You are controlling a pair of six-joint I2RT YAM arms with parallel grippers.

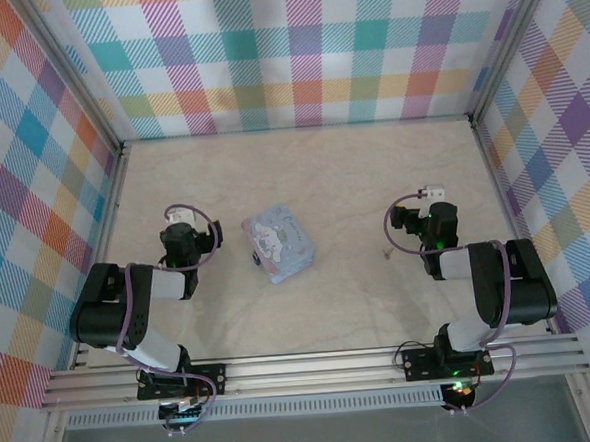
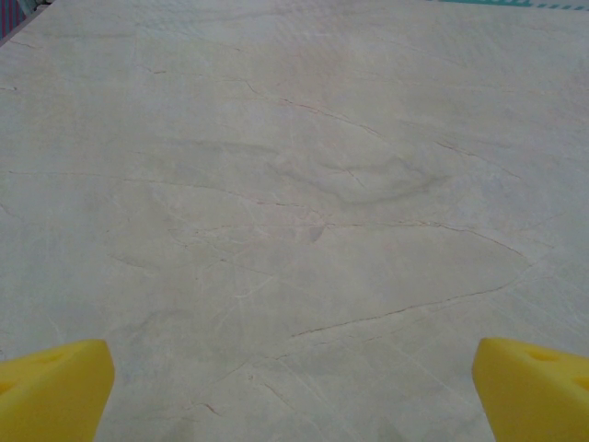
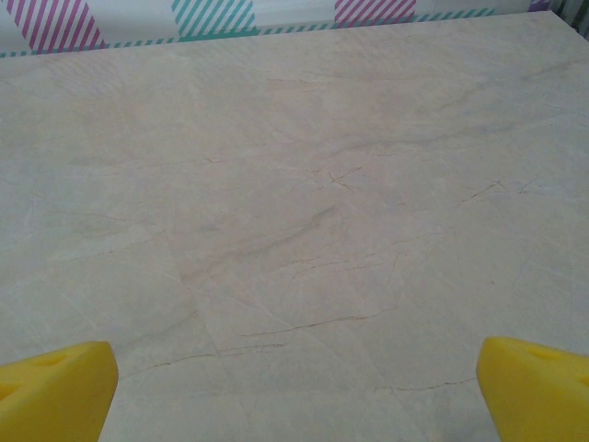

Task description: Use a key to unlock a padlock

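A pale, marble-veined bench (image 1: 323, 179) lies between walls of pastel plaid cloth (image 1: 305, 50). Near its middle a pastel-blue box (image 1: 280, 244) with a white cartoon figure on its lid sits turned at an angle.

The padlock (image 1: 254, 256), a tiny dark metallic lock, is at the box's near-left edge, touching it or just beside it. It is too small to tell how its shackle stands. The key (image 1: 388, 252), a tiny slim dark metal piece, lies on bare bench to the right of the box. It is well apart from the padlock and just left of the right arm's wrist.

The black left arm (image 1: 130, 311) is folded, with its wrist near the box's left side. The black right arm (image 1: 490, 289) is folded the same way on the other side.

The left fingers (image 2: 53, 391), yellow and blunt-tipped, are spread wide at the lower corners of the left wrist view. They hold nothing, and bare bench shows between them. The right fingers (image 3: 55, 387), also yellow, are spread just as wide over bare bench and hold nothing.
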